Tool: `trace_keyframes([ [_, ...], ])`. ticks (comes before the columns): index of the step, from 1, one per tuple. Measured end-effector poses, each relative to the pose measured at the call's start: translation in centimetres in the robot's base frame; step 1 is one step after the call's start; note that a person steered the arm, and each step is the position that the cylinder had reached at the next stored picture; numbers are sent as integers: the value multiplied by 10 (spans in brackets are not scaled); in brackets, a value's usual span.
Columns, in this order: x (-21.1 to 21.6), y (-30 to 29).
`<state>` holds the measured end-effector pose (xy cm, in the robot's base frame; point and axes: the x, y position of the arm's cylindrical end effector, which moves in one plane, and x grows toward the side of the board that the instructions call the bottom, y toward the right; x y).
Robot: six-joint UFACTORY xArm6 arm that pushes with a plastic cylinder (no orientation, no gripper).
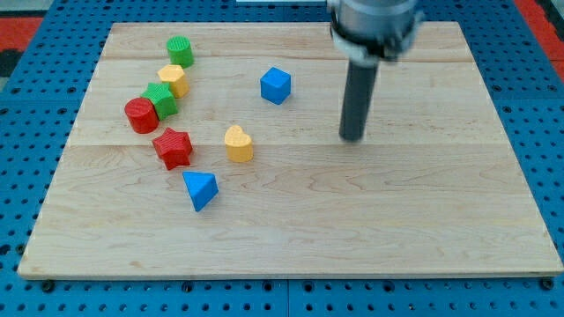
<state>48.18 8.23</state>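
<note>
My tip (352,137) rests on the wooden board (291,238), right of centre, touching no block. The blue cube (276,85) is the nearest block, up and to the tip's left. The yellow heart (238,143) lies further left at about the tip's height. Below it sits the blue triangle (201,189). At the view's left stands a cluster: a red star (173,147), a red cylinder (140,115), a green block (162,99), a yellow block (174,80) and a green cylinder (181,51).
The board lies on a blue pegboard (26,132) that frames it on all sides. The arm's grey housing (374,22) hangs over the board's top edge.
</note>
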Motion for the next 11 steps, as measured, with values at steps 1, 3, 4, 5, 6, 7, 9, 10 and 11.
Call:
trace_keyframes([
  [1,89,-79],
  [3,90,-269],
  [4,53,-239],
  [5,49,-147],
  [6,35,-103],
  [7,17,-129],
  [9,14,-141],
  [10,-26,-109],
  [11,-49,-74],
])
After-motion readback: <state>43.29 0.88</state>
